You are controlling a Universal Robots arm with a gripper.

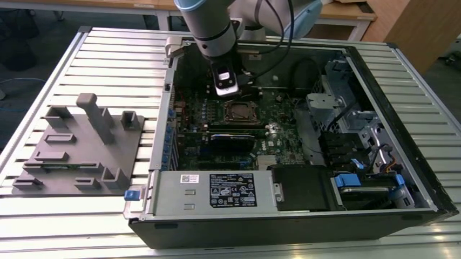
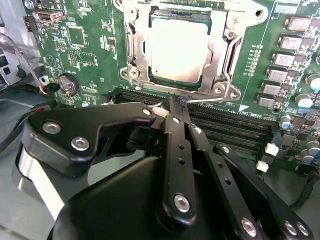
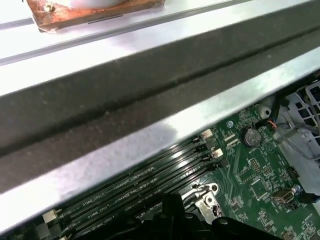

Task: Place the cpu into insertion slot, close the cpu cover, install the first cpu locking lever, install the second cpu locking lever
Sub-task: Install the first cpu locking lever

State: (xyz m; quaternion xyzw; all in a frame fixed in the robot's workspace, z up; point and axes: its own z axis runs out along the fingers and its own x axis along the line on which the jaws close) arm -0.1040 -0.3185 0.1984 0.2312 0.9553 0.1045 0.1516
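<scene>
The cpu (image 2: 177,50) lies flat in the insertion slot (image 1: 238,111), its pale metal face showing. The cpu cover (image 2: 136,55) is folded down around it, framing the chip through its window. My gripper (image 2: 173,100) is shut, its black fingers meeting in a point just beside the socket's edge on the memory-slot side. A thin wire locking lever (image 2: 207,99) runs along that edge, right at the fingertips. In the exterior view the gripper (image 1: 226,90) hangs over the board just behind the socket. The first wrist view catches a fingertip (image 3: 172,201) next to a socket corner (image 3: 206,200).
Long black memory slots (image 2: 235,127) run beside the gripper. A coin battery (image 2: 67,84) sits on the green board. The case wall (image 3: 125,95) rises close by. A white-labelled power supply box (image 1: 216,190) fills the case front. A grey fixture (image 1: 79,145) stands outside, on the exterior view's left.
</scene>
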